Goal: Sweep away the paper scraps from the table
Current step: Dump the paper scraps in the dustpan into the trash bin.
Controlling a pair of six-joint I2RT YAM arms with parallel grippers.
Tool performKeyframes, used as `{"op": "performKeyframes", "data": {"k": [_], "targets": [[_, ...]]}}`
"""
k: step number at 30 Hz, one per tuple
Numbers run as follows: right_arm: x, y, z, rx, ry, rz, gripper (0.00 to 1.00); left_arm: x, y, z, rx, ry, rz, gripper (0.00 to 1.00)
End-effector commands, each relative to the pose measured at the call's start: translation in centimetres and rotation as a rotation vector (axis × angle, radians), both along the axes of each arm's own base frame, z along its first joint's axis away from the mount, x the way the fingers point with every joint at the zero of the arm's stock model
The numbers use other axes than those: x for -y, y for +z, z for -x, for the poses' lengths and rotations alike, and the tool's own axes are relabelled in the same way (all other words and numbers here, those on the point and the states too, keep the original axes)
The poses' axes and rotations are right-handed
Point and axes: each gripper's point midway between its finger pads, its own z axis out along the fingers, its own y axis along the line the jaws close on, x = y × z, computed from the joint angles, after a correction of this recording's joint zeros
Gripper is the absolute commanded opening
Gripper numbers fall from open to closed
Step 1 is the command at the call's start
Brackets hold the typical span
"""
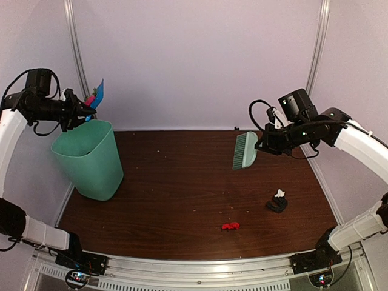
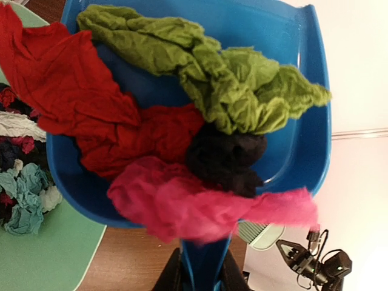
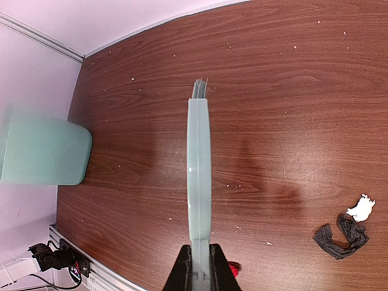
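LEFT: left hand [image 1: 79, 110] clenched on dustpan [image 2: 291, 73] handle, paper scraps [image 2: 182, 133] heaped inside, held above the bin [image 1: 85, 160] rim | RIGHT: right hand [image 1: 264, 143] grasping brush [image 1: 245, 150], raised over bench [image 1: 176, 182] | ON BENCH: leftover scraps [image 1: 230, 226] lie nearer the right arm, toward its base

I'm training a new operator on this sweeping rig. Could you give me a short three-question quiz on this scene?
1. True or false: the right claw grips the dustpan.
2. Which scrap colour lies on the table? A red, B green, C cyan.
3. What is the dustpan held above?
Key: 1 false, it grips the brush; 2 A, the red scrap; 3 the bin.
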Motion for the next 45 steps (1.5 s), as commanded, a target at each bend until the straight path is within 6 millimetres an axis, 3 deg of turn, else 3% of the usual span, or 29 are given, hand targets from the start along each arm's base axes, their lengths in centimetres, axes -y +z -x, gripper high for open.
{"op": "performKeyframes", "data": {"k": [1,17,34,45], "targets": [[0.4,0.9,0.2,0.022,-0.014,-0.023,0.0,0.0,2.5,0.0,0.057,0.005,0.154,0.0],[0.6,1.0,0.3,0.025,-0.022,-0.02,0.0,-0.2,5.1,1.7,0.112,0.122,0.595,0.0],[0.8,0.9,0.6,0.024,-0.028,-0.028,0.0,-1.3,3.0,2.2,-0.024,0.29,0.835,0.0],[0.4,0.0,1.5,-0.022,0.02,-0.024,0.0,-0.9,3.7,2.4,-0.146,0.321,0.892,0.0]]}}
